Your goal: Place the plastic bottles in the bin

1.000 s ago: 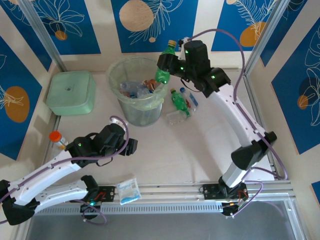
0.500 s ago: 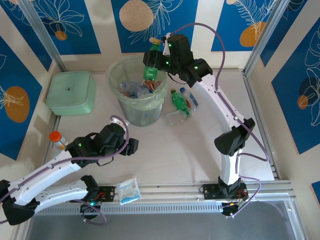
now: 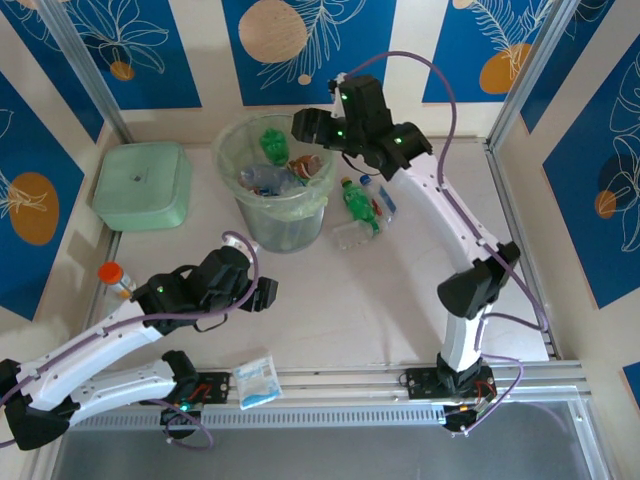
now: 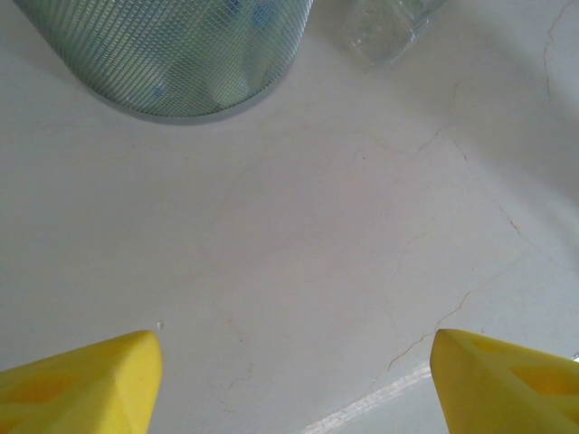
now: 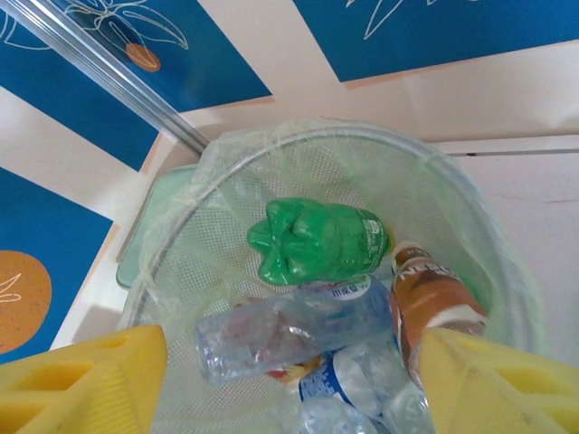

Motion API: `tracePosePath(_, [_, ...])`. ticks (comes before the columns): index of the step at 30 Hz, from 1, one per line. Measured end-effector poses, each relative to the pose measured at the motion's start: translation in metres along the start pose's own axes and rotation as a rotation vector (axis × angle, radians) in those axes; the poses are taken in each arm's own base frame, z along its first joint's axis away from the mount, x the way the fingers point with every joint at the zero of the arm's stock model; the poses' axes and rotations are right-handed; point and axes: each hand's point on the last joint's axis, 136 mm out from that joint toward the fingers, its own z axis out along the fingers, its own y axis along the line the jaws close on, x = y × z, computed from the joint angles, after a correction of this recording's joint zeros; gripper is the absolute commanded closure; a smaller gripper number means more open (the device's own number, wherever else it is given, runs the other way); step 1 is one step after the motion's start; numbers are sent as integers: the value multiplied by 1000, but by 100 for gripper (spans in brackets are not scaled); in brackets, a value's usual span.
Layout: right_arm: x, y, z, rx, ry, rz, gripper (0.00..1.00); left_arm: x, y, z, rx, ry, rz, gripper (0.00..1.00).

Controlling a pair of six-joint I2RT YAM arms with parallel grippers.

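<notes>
Green bottle dropped into bin, right pincer apart above it, left pincer apart over table.

Pale table — bin, bottles, box, sachet

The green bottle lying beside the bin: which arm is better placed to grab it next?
Probably the right arm: the right gripper, open, hovers over the bin, close beside the green bottle; the left gripper, also open, sits noticeably farther away.
</notes>
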Motion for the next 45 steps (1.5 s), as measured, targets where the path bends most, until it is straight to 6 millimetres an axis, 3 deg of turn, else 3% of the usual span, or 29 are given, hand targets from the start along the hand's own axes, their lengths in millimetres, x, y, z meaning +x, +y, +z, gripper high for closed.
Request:
tracePosePath(7, [14, -19, -65, 16, -64, 20, 26, 0, -3, 0, 17, 2, 7, 26])
tracePosePath(12, [38, -66, -98, 85, -90, 103, 27, -7, -11, -2, 54, -26, 23, 26])
tracePosePath(20, [95, -141, -119, 217, -52, 253, 27, -14, -24, -9, 105, -73, 56, 26])
tracePosePath(24, [118, -168, -120, 262, -14, 313, 25, -14, -28, -10, 117, -78, 66, 26])
tracePosePath(28, [126, -190, -115, 304, 17, 361, 23, -15, -25, -10, 101, -85, 66, 25])
tracePosePath(35, [140, -219, -82, 345, 129, 396, 20, -20, -20, -21, 96, -131, 50, 24])
tracePosePath(40, [137, -236, -57, 369, 172, 386, 20, -19, -18, -22, 92, -132, 42, 25])
tracePosePath(45, [117, -247, -38, 380, 174, 348, 20, -20, -17, -24, 93, -137, 31, 24])
